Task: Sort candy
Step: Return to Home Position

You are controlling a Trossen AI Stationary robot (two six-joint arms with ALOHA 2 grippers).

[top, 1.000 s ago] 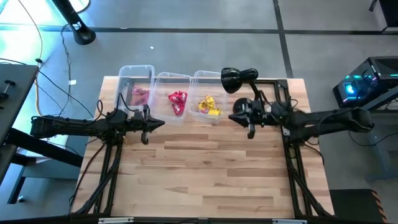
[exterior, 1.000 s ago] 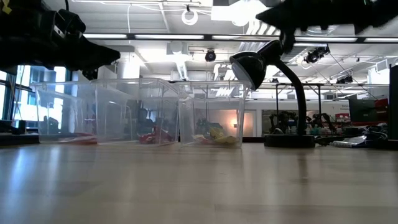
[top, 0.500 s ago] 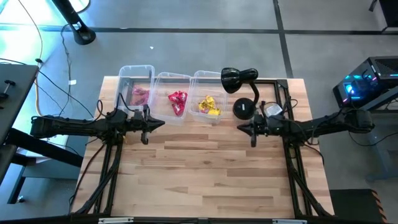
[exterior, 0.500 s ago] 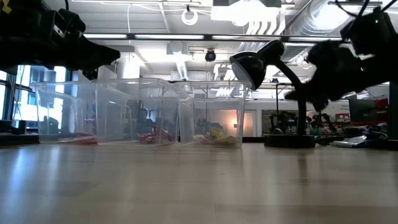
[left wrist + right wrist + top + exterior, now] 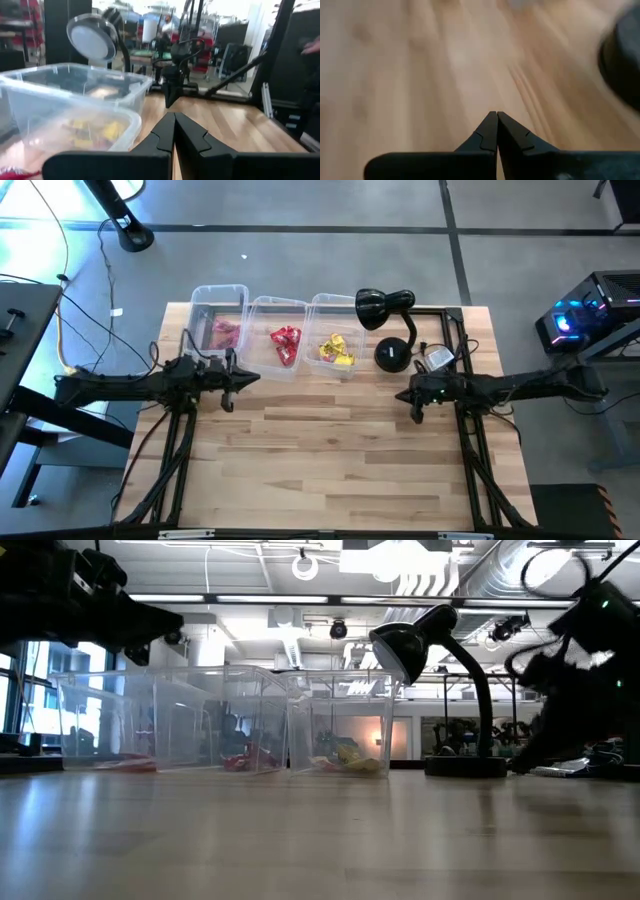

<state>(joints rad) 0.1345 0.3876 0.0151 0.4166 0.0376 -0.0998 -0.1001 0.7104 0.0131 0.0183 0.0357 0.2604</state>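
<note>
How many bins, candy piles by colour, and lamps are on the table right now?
Clear bins: 3
Pink candy pile: 1
Red candy pile: 1
Yellow candy pile: 1
Black desk lamp: 1
Total: 7
Each pile sits in its own bin; single packets are too small to count.

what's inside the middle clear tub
A small pile of red candy wrappers lies on the floor of the middle tub; nothing else shows in it. The pile overlaps itself, so the exact count and anything under it cannot be seen.
</note>
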